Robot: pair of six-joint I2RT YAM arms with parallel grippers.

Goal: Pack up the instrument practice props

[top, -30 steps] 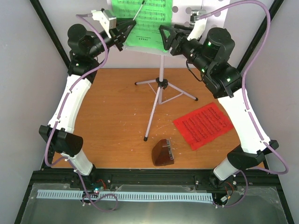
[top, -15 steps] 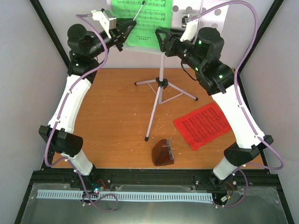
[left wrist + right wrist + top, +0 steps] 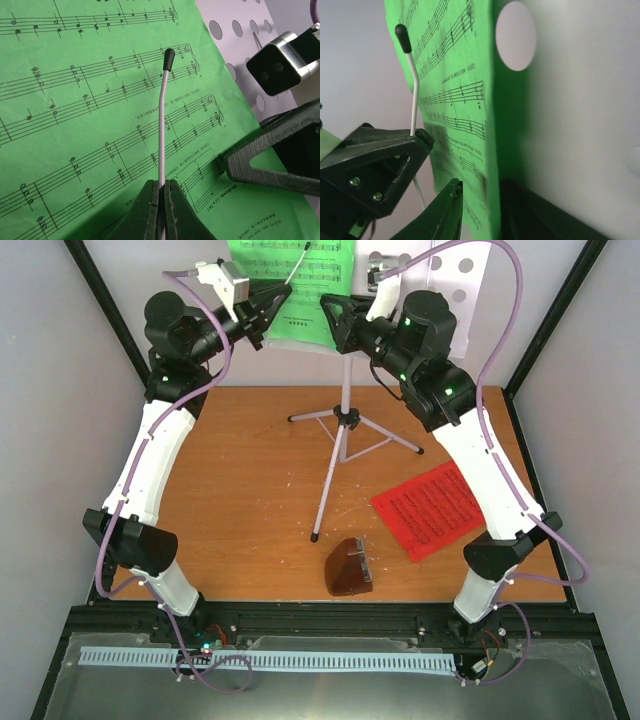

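Observation:
The green music sheet [image 3: 290, 280] rests on the white perforated plate [image 3: 455, 270] of the tall tripod music stand [image 3: 345, 420]. My left gripper [image 3: 262, 312] is shut on the stand's thin white page-holder wire [image 3: 161, 145], which lies across the green sheet [image 3: 90, 125]. My right gripper [image 3: 335, 325] is at the sheet's right edge. In the right wrist view its jaws [image 3: 480, 184] straddle the green sheet [image 3: 470, 100], with a narrow gap still showing on the left side. The red music sheet [image 3: 435, 508] lies flat on the table at the right. The dark brown metronome [image 3: 348, 568] stands near the front.
The stand's tripod legs [image 3: 385, 440] spread over the middle of the wooden table [image 3: 240, 490]. Black frame posts [image 3: 100, 300] and grey walls close in the back corners. My right gripper's finger [image 3: 270, 167] shows close beside the left one in the left wrist view.
My right arm has swung left to the green sheet's right edge and its jaws have narrowed around that edge. The left arm has stayed still on the wire.

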